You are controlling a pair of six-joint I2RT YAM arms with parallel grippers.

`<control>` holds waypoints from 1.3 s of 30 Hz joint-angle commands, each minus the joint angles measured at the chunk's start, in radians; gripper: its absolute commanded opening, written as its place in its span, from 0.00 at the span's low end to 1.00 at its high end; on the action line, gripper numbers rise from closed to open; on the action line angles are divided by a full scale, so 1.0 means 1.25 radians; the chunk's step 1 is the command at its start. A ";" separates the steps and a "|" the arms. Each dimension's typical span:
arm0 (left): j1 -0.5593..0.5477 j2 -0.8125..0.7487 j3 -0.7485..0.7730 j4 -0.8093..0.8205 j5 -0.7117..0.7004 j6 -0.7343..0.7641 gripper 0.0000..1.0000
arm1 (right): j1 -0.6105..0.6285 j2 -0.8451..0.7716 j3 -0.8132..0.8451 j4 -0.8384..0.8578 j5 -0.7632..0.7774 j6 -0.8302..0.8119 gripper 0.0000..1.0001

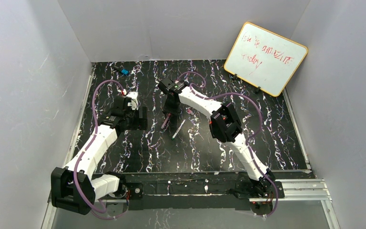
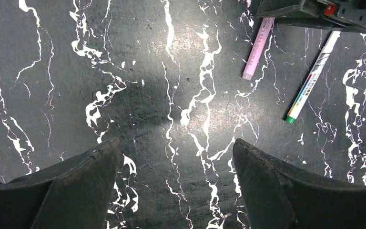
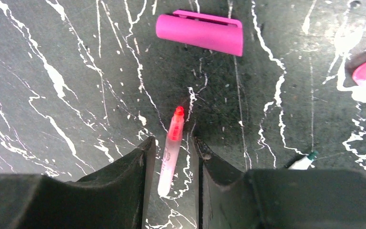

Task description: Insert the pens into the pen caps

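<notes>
The right gripper (image 3: 172,141) straddles a slim, translucent pink-purple pen with a red tip (image 3: 170,152) on the black, white-veined worktop (image 3: 52,57). Its jaws stand part-way apart, with a sliver of surface showing on each side of the barrel, so they are around the pen but not pinching it. The pen's tip points to 12 o'clock in the wrist view. A stubby magenta plastic cap (image 3: 200,32) lies on its side nearby, at about 1 o'clock from that tip.

A slim white pen with a green end (image 2: 312,78) lies just beside the pink one, at its 3 o'clock. Seen from overhead, the left gripper (image 2: 175,145) hangs at 9 o'clock of both pens, spread wide and holding nothing.

The step in hand looks to be the pickup. It will likely go best with the barrel centred between the fingers and squeezed squarely, since a round pen can roll or pivot under an off-centre pinch. Enough of the tip end should stay clear of the jaws to enter the cap. Which end of the cap is open cannot be told from here, so the free arm will probably need to steady it first.
</notes>
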 commanded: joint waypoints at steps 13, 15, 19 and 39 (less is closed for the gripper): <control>0.002 -0.013 -0.009 -0.003 0.032 0.000 0.85 | 0.006 0.059 0.040 -0.080 -0.063 -0.080 0.23; 0.003 -0.011 -0.009 -0.001 0.034 0.000 0.85 | 0.007 0.060 0.031 -0.101 -0.061 -0.101 0.17; 0.003 -0.009 -0.010 -0.001 0.036 0.001 0.85 | 0.007 0.029 -0.033 -0.096 -0.051 -0.148 0.01; 0.003 -0.034 -0.128 0.418 0.443 -0.219 0.90 | -0.019 -0.478 -0.473 0.526 -0.047 -0.357 0.01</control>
